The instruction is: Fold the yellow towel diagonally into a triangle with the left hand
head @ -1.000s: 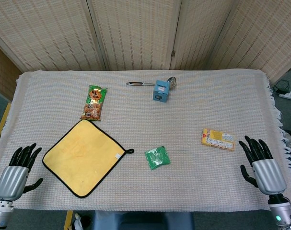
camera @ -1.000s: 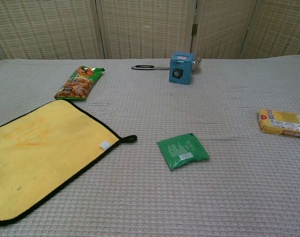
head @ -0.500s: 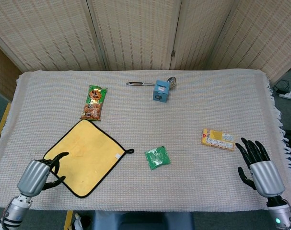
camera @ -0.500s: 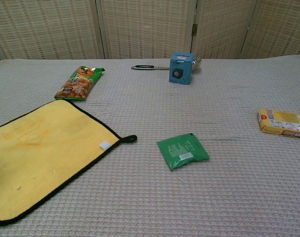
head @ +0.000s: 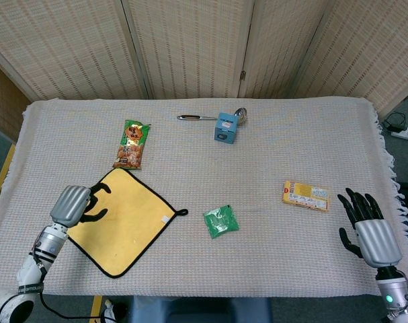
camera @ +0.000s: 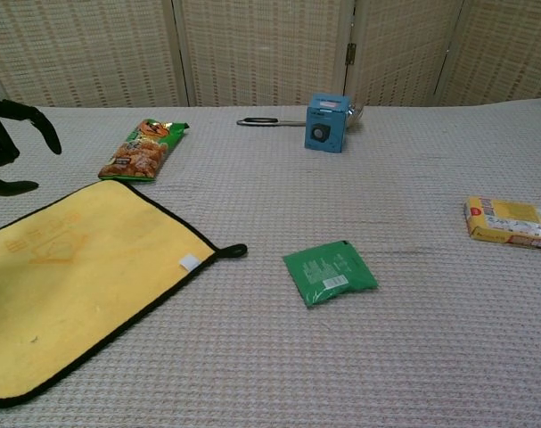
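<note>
Because it lies flat and limp on the table [head: 271,242], near its left front edge, the yellow towel [head: 126,225] should fold lightly when lifted by a black-trimmed corner. The left hand [head: 74,205] hovers over its left corner, fingers apart and empty. The right hand [head: 366,225] hovers spread, holding nothing. No containers hold anything visible.

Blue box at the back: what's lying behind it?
A metal spoon lies behind the blue box. Its handle sticks out to the left and part of its bowl shows past the box's right top corner; the stretch between is hidden by the box in both views.
</note>
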